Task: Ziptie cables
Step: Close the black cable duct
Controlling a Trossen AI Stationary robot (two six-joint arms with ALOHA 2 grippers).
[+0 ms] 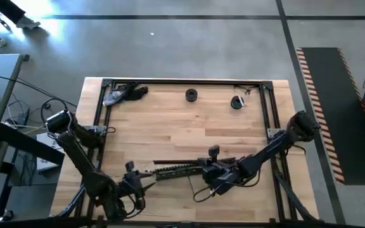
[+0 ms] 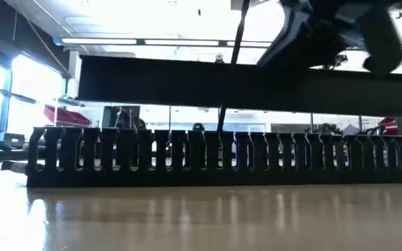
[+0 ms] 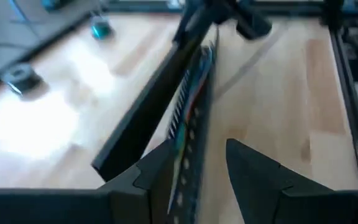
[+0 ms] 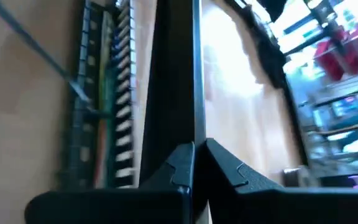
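A long black slotted channel [image 1: 176, 170] lies on the table near its front edge. The cables [image 3: 190, 93], thin pale, greenish and coloured wires, lie inside it and also show in the right wrist view [image 4: 107, 81]. A flat black cover strip [image 2: 243, 87] hangs above the channel, with my right gripper [image 4: 194, 163] shut on it. At the channel's left end my left gripper [image 3: 194, 171] is open, one finger on each side of the channel. My right gripper pinches the cover strip's thin edge [image 4: 194, 134] between its two fingers, near the strip's middle. The fingers slant down from the table's right and lie along the strip. The strip hangs about level, clear of the channel [image 2: 222, 157]. My left gripper's fingers [image 3: 157, 174] stand close against the channel's end; whether they touch it I cannot tell.
At the table's far side lie a black round piece [image 1: 191, 95], a teal round piece [image 1: 236, 102] and a grey-and-black tool [image 1: 122, 94]. A black frame [image 1: 182, 80] runs round the table's edges. Bare wood lies between the far objects and the channel.
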